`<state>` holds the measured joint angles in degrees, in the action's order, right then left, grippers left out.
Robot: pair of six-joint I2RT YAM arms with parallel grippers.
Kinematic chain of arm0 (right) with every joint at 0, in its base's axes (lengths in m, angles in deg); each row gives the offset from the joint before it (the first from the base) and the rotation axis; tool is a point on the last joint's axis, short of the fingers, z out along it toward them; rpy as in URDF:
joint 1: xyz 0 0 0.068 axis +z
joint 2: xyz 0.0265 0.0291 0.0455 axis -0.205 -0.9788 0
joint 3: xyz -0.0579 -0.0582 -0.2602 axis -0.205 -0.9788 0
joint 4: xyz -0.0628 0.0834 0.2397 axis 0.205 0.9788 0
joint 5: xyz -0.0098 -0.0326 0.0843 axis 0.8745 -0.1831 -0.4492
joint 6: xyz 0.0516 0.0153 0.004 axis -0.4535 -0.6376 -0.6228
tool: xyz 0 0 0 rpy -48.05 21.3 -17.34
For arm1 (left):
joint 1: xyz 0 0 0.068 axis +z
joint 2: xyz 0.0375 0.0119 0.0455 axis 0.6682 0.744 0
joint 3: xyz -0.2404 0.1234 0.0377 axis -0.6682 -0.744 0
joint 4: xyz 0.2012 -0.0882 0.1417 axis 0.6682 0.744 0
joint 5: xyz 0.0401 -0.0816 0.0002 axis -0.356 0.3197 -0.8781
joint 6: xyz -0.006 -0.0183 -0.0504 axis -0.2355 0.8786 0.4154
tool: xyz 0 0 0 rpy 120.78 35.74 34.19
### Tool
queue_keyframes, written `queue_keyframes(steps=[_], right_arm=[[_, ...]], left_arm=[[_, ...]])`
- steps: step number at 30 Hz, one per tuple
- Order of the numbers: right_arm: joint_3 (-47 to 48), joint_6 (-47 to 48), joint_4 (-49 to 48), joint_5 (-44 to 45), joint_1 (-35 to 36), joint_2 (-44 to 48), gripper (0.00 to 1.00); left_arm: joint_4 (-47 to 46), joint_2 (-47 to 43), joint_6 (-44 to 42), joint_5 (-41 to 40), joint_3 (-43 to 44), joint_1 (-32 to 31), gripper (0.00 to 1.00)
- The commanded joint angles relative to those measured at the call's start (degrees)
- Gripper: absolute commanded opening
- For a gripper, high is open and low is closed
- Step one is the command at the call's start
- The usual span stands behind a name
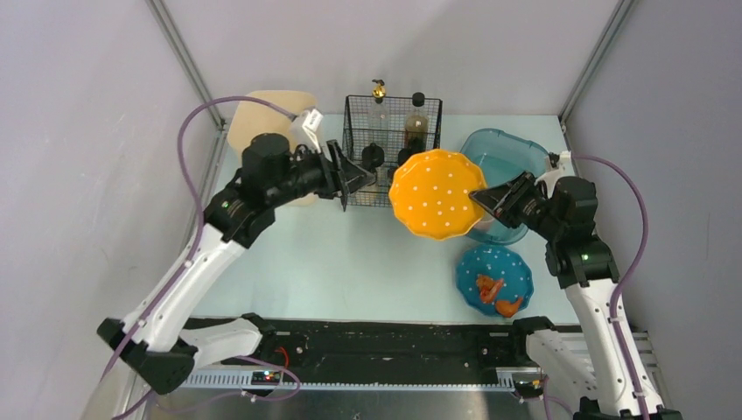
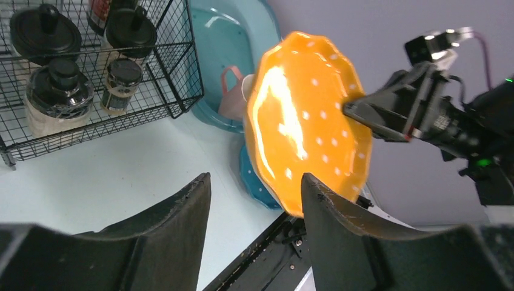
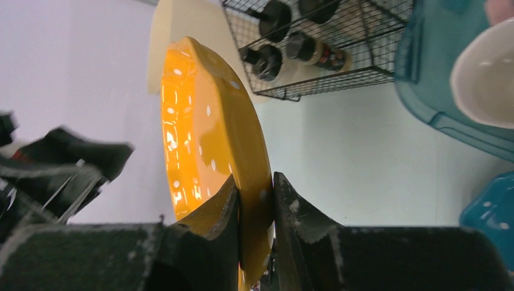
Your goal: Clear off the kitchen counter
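1. The desk (image 1: 350, 262), a pale mint-blue top with a black rail along its near edge, fills the middle of the top view between the two arms.
2. The right claw (image 3: 255, 182) is clamped on the rim of an orange plate (image 1: 435, 192) with white dots, one finger on each face.
3. The orange plate is held off the desk and tilted up on edge. In the top view it overlaps the front right corner of a black wire basket (image 1: 350, 131) and the left rim of a teal plastic tub (image 1: 516, 149).
4. The left claw (image 2: 256, 182) has its fingers apart with nothing between them. It sits just beside the basket's left front corner, pointing toward the orange plate and not touching it.
5. The basket stands at the middle of the desk's far edge and holds several bottles and jars, among them a dark bottle (image 1: 416, 127) with a black cap.
6. The tub sits at the far right corner, with a white bowl (image 3: 485, 79) inside it.
7. A blue dotted plate (image 1: 516, 262) lies flat near the right edge, toward the near side, carrying orange-red pieces of food (image 1: 490, 287).
8. A pale beige bin is at the far left corner, partly hidden behind the left arm.
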<state>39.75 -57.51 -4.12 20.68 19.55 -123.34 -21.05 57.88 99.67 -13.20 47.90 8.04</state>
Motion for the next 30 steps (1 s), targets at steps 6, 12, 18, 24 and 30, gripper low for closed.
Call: queue_keyframes(steps=[6,12,18,24,30], right_arm=[[1.69,-3.06,-8.9,8.33,-6.45,-3.85,0.0],[1.7,-4.02,-12.63,13.85,-9.15,-9.85,0.0],[1.72,-5.24,-17.15,18.94,-12.63,-13.32,0.0],[2.92,-6.36,-19.4,21.03,-16.05,-18.85,0.0],[5.48,-4.24,-20.04,24.25,-17.13,-24.2,0.0]], left_arm=[[-1.52,-9.08,-2.12,-0.27,-6.6,0.31,0.62],[-1.51,-11.18,-3.29,3.32,-11.14,0.38,0.64],[-1.56,-14.18,-6.13,6.59,-14.03,0.35,0.65],[-1.36,-16.42,-8.81,8.94,-17.43,0.33,0.67],[-0.78,-18.06,-11.83,10.96,-20.16,0.32,0.68]])
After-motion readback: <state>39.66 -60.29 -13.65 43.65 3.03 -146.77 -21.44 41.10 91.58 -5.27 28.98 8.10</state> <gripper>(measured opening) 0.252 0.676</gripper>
